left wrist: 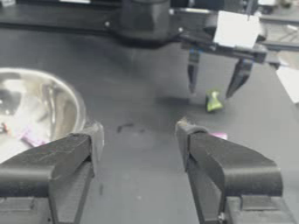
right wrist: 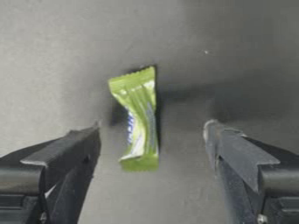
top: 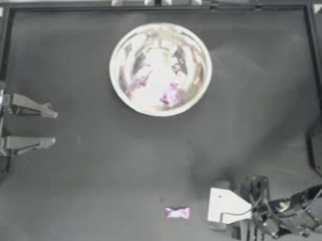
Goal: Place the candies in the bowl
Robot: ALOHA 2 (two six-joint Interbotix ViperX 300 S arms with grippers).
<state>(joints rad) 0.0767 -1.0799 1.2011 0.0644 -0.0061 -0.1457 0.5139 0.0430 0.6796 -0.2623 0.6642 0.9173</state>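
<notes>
The shiny silver bowl (top: 160, 33) stands at the back middle of the table, and two pink candies (top: 170, 94) lie inside it. My right gripper (right wrist: 152, 140) hangs open near the front right, its jaws on either side of a yellow-green candy (right wrist: 137, 118) lying on the table. The left wrist view shows the same candy (left wrist: 213, 100) just under the right gripper's (left wrist: 213, 91) tips. Another pink candy (top: 177, 212) lies on the table left of the right arm. My left gripper (top: 31, 124) sits open and empty at the left edge. I cannot make out the white-and-red candy.
The right arm's white wrist block (top: 226, 206) and cables hide the yellow-green candy from above. A raised rim (top: 157, 8) borders the dark table. The left wrist view has the bowl (left wrist: 58, 94) on one side of the left jaws.
</notes>
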